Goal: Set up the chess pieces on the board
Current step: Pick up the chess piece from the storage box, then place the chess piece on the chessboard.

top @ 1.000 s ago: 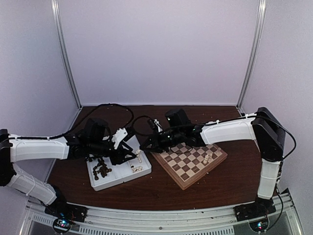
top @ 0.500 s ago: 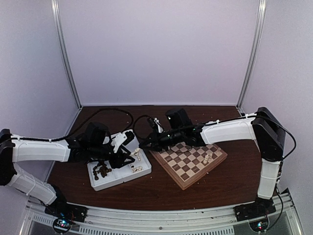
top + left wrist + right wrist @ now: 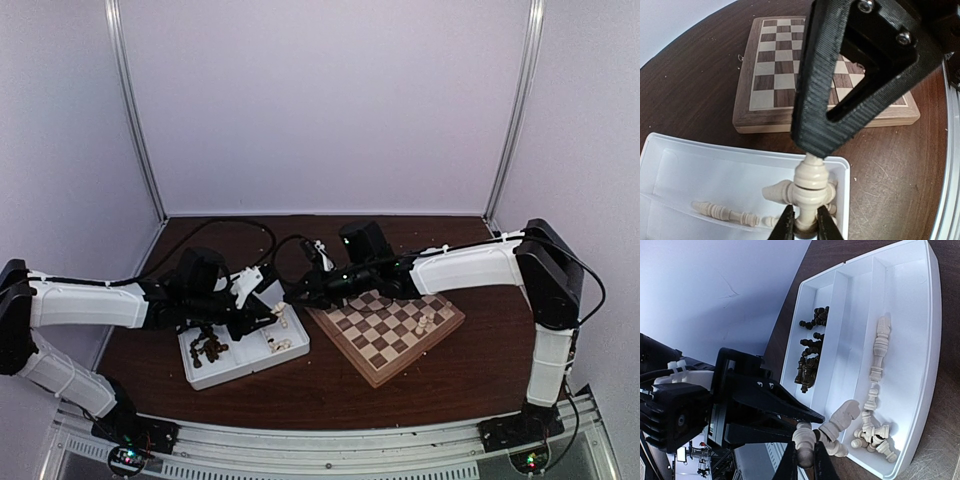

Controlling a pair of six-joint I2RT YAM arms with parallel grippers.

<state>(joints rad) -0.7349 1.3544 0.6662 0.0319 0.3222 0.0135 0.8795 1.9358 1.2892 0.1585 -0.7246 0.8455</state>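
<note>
Right gripper clamped cream chess piece by head; left gripper pinched its base, above white tray.

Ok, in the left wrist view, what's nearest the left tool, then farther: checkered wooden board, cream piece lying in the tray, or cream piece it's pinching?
1. Pinched cream-white turned chess piece: between the left tool fingers.
2. Lying cream-white chess piece: left, in the white tray.
3. Checkered wooden board: beyond the tray.

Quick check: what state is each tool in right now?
Left tool: closed on the base of a cream chess piece.
Right tool: closed on the same cream chess piece, at its other end.
</note>
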